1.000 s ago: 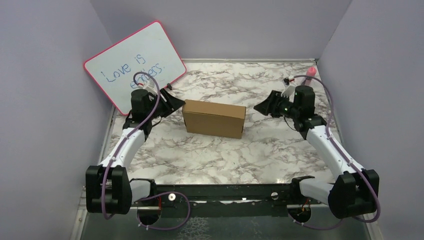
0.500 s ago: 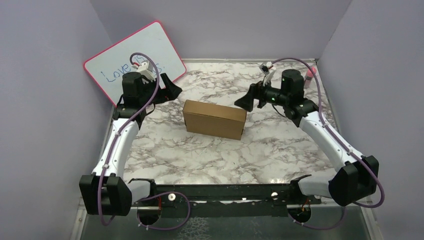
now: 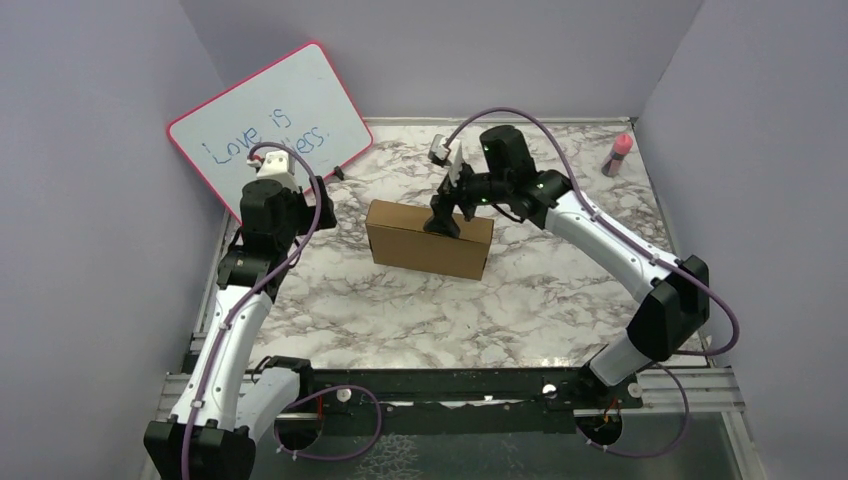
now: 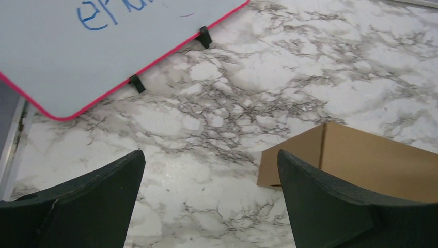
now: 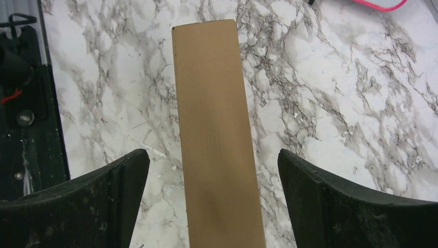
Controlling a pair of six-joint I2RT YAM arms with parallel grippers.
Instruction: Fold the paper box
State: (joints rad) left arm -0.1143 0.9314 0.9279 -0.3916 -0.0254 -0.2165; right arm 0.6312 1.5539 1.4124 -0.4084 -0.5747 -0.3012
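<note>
"Top external view first: where's the paper box [image 3: 428,238]?"

"In the middle of the marble tabletop [image 3: 540,300]. It's closed up into a slim brown block and stands upright on a narrow side, its long side running roughly left to right with a slight skew."

"And the right arm [image 3: 600,235]?"

"It's stretched in from the right, wrist bent down over the far edge of the box, towards its right half. On the right wrist view the box top runs straight up the middle between the two dark fingers [image 5: 351,201], one on each side. The right jaws stand wide open with nothing gripped, and marble shows between each finger and the cardboard."

"The left arm [image 3: 245,290]?"

"Up beside the box's left end, not touching it. The left jaws are spread wide too, and empty. The left wrist view has the box's left corner close to the finger on the right of that picture, with bare marble across the gap."

"What else is there?"

"A pink-framed whiteboard [image 3: 270,120] with blue handwriting leans at the left wall, behind the left arm. Two small black clips [image 4: 205,37] sit on its lower rim. A small pink-capped thing [image 3: 620,152] stands in the far right corner, well apart from the box. It's too small to tell what it is."
</note>
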